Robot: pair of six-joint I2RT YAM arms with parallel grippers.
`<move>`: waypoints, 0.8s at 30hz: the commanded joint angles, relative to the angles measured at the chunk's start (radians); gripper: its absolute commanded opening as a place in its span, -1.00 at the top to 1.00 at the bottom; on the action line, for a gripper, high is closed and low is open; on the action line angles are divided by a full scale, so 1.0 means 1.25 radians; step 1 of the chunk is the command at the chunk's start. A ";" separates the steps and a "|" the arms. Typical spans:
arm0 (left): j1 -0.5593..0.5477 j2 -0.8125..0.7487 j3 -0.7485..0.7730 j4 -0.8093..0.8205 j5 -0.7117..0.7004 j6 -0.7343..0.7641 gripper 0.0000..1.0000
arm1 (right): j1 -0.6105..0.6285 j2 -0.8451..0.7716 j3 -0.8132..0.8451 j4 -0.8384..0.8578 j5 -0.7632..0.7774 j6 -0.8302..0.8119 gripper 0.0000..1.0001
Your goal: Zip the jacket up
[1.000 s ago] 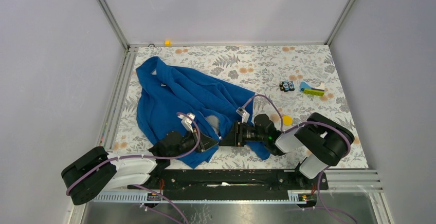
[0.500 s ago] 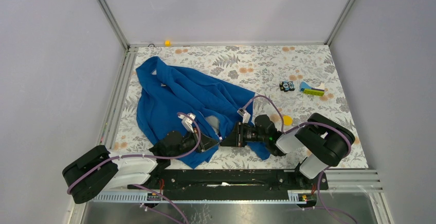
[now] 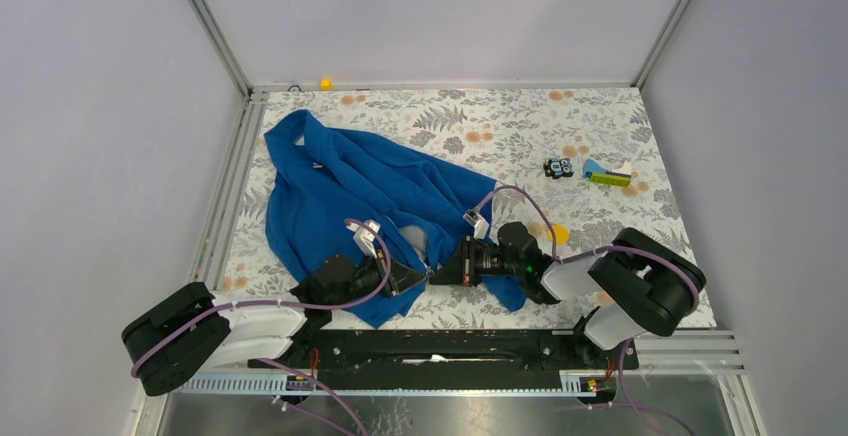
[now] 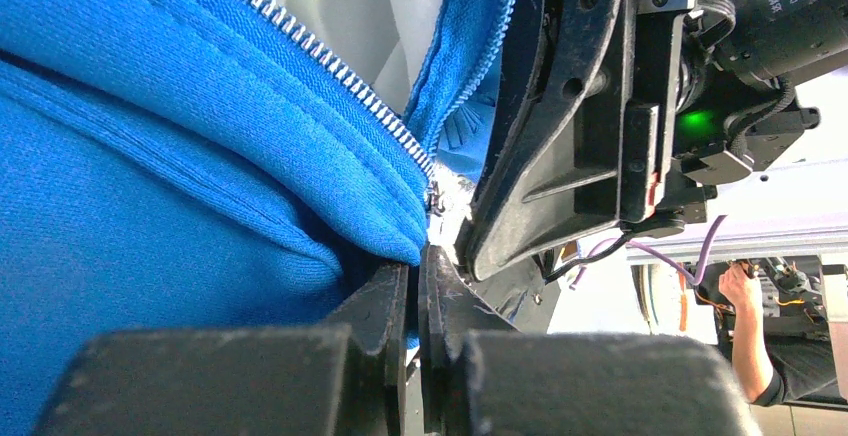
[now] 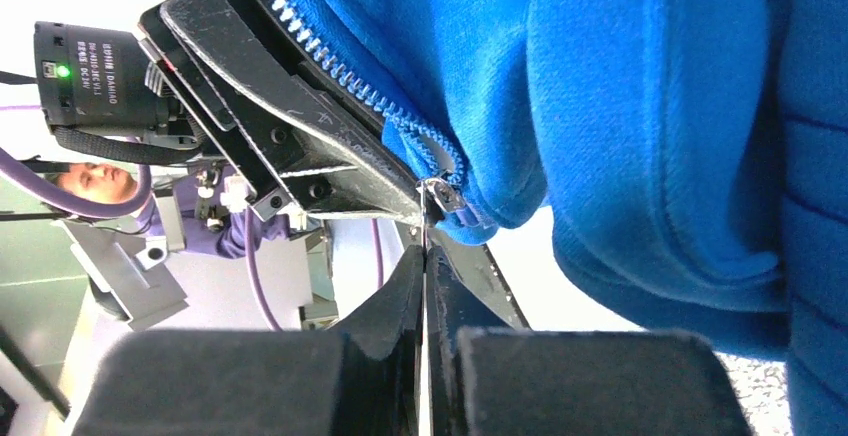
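The desk (image 3: 520,126), covered in a floral print, carried the blue jacket (image 3: 340,186) across its left half. To the right lay a small black-and-blue block (image 3: 558,167), a yellow-green bar (image 3: 610,179) and a yellow disc (image 3: 559,232).

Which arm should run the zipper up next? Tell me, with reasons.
Right, likely: the right fingers look shut on the zipper pull, while the left fingers pinch the jacket hem beside it, anchoring the fabric.
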 commanded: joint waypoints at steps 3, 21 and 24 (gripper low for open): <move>-0.007 0.009 -0.012 0.077 0.040 0.003 1.00 | 0.008 -0.107 0.046 -0.138 0.021 0.056 1.00; -0.024 0.175 0.023 0.087 0.045 -0.030 1.00 | 0.007 -0.040 0.376 -0.541 0.131 -0.081 1.00; -0.048 0.192 0.020 0.104 0.022 -0.031 1.00 | 0.006 -0.010 0.452 -0.597 0.122 -0.095 1.00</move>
